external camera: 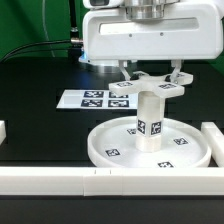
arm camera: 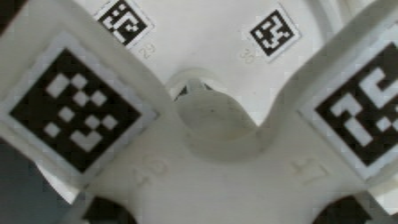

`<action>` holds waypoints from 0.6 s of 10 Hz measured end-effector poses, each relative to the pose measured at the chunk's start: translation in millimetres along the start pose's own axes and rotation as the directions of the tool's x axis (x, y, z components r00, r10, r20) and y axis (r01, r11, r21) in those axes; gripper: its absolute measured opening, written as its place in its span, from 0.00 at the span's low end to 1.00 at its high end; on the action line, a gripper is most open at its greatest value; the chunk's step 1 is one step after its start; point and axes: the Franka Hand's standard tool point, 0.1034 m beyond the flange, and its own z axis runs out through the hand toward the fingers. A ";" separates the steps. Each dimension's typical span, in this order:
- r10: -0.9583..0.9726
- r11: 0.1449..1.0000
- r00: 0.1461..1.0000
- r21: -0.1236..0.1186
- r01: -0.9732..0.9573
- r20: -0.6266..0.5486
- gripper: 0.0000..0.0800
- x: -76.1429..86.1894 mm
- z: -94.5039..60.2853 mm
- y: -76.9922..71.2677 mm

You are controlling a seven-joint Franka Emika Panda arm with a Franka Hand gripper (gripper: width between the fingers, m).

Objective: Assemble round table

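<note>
The large rimmed disc [external camera: 110, 148] lies on the black table with the short cylinder post [external camera: 150, 122] standing upright on its central hub. The flat cross-shaped piece [external camera: 140, 88] sits level on or just above the post's top. My gripper [external camera: 150, 76] comes down from above and is shut on that piece. In the wrist view the cross-shaped piece [arm camera: 214, 160] fills the frame, its tagged arms spreading outward. My gripper [arm camera: 214, 212] holds it between dark fingertips [arm camera: 103, 208] at the frame's edge. The post is partly hidden under the piece there.
The marker board [external camera: 92, 98] lies flat behind the disc toward the exterior view's left. Long white bars edge the table at the front [external camera: 60, 181] and at the exterior view's right [external camera: 213, 138]. A green backdrop stands behind.
</note>
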 end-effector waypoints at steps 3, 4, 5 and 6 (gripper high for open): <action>0.165 0.986 0.986 0.008 -0.165 0.003 0.56 0.2 -0.1 -0.2; 0.246 0.969 0.969 0.015 -0.246 0.007 0.56 0.2 -0.2 0.3; 0.366 0.930 0.931 0.035 -0.366 0.017 0.56 -1.8 -0.4 2.2; 0.461 0.886 0.887 0.050 -0.462 0.026 0.56 -2.3 -0.5 3.1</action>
